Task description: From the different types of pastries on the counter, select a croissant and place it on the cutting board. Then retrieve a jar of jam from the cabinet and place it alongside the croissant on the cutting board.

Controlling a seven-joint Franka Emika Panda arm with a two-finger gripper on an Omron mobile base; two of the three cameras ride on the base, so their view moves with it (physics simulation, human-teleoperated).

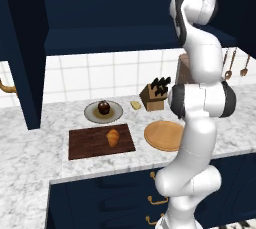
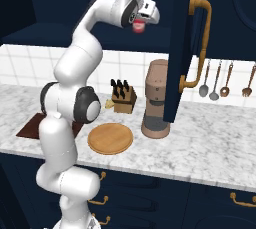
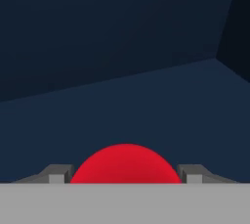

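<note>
Hand view: gripper [image 3: 126, 179] (apparently) clasps jar of jam [image 3: 126, 165].

My arm [image 2: 75, 68] is white with dark joints. The jar of jam [image 3: 125, 164] is red, the cabinet [image 1: 115, 3] dark navy, the counter [image 1: 30, 158] white-grey marbled, the croissant [image 1: 113, 137] golden-orange, the cutting board [image 1: 90, 143] dark brown.

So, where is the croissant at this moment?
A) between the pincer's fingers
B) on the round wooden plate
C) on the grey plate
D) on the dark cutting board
D: the croissant lies on the cutting board; the pincer holds the red jar of jam by the cabinet.
</note>
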